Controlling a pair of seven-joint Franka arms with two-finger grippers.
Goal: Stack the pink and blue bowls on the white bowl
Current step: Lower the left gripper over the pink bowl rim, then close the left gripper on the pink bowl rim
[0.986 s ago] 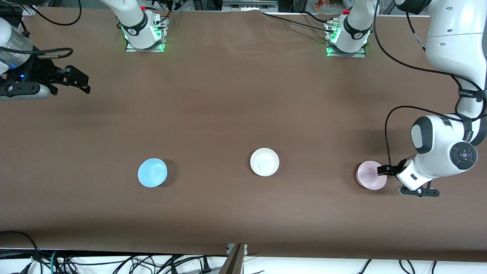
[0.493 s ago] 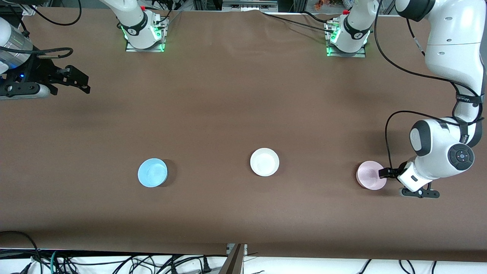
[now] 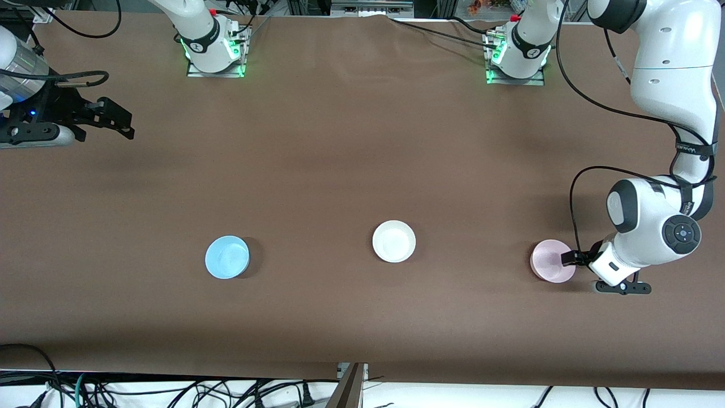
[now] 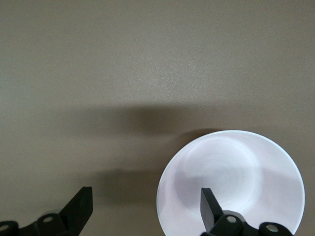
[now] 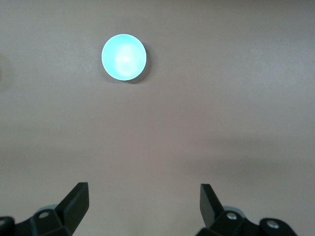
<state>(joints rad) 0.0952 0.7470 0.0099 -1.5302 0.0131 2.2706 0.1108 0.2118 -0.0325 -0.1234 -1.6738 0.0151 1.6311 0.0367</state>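
1. Left gripper (image 3: 568, 258): low over the pink bowl (image 3: 550, 260), at the rim that faces the left arm's end of the table. Jaws are spread wide.
2. In the left wrist view, one finger (image 4: 210, 209) shows over the pink bowl's (image 4: 231, 184) inside; the other finger (image 4: 81, 209) shows over bare table (image 4: 147, 64), well clear of the rim. The rim therefore lies between the jaws. Whether either finger touches the bowl cannot be told.
3. Pink bowl: upright on the table (image 3: 362, 141), toward the left arm's end. It is not gripped.
4. White bowl (image 3: 393, 241): upright on the table, about midway between the two arms' ends, well apart from both sets of jaws. Nothing sits in it.
5. Blue bowl (image 3: 227, 256): upright on the table toward the right arm's end, about as near the front camera as the pink bowl. It is well apart from the left gripper's jaws.
6. Right gripper (image 3: 116, 122): the arm waits at its own end of the table, up near the bases' side. Jaws are spread and hold nothing.
7. In the right wrist view, both fingers (image 5: 76, 204) frame bare table; the blue bowl (image 5: 124, 57) lies well ahead of them, not between them.
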